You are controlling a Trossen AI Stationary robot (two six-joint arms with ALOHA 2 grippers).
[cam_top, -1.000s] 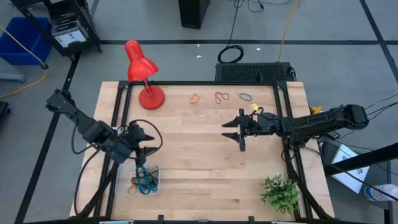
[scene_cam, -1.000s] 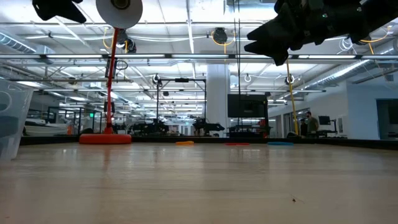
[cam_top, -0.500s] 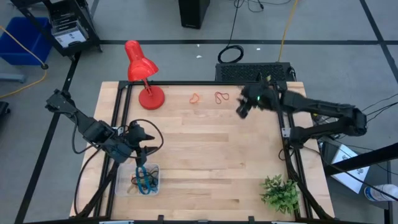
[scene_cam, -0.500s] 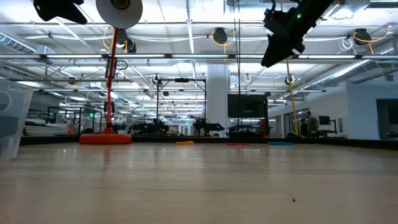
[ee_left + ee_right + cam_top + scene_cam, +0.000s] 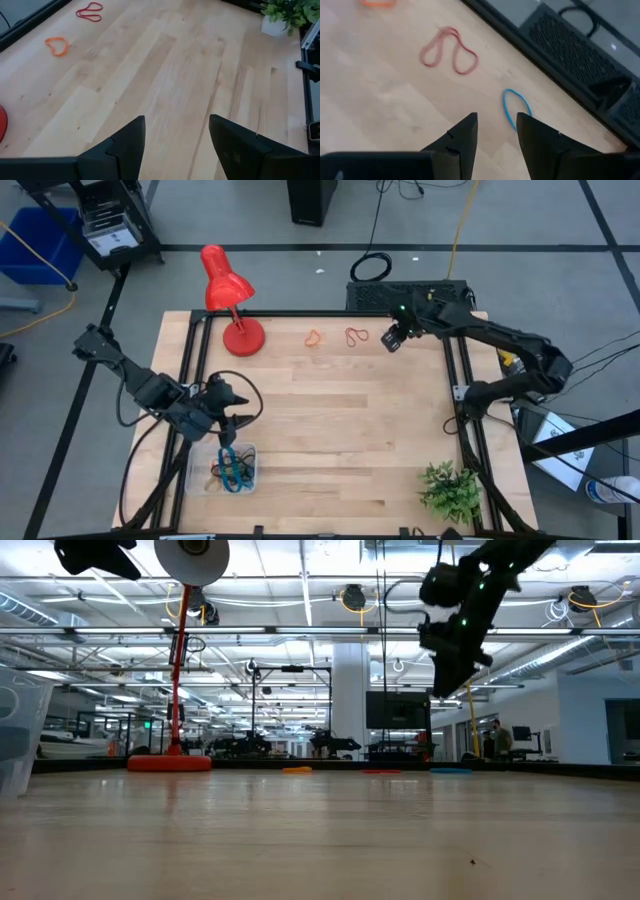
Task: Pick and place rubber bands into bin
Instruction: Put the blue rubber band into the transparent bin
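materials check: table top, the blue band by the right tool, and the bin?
Table top: looks like pale, matte wood; plank seams and grain show.
Blue band: likely rubber, a thin floppy loop lying flat.
Bin: seemingly clear plastic; the bands inside and the wood show through it.

bare table (image 5: 330, 420) middle, lamp (image 5: 230, 300) far-left, plant (image 5: 450, 490) near-right

The right arm reached across the far edge of the tabletop, its tool (image 5: 391, 340) hanging above the surface with both fingers (image 5: 457, 137) parted around an empty gap. The left arm waited at the near left, its tool (image 5: 232, 412) held aloft, fingers (image 5: 127, 142) spread wide, holding nothing.
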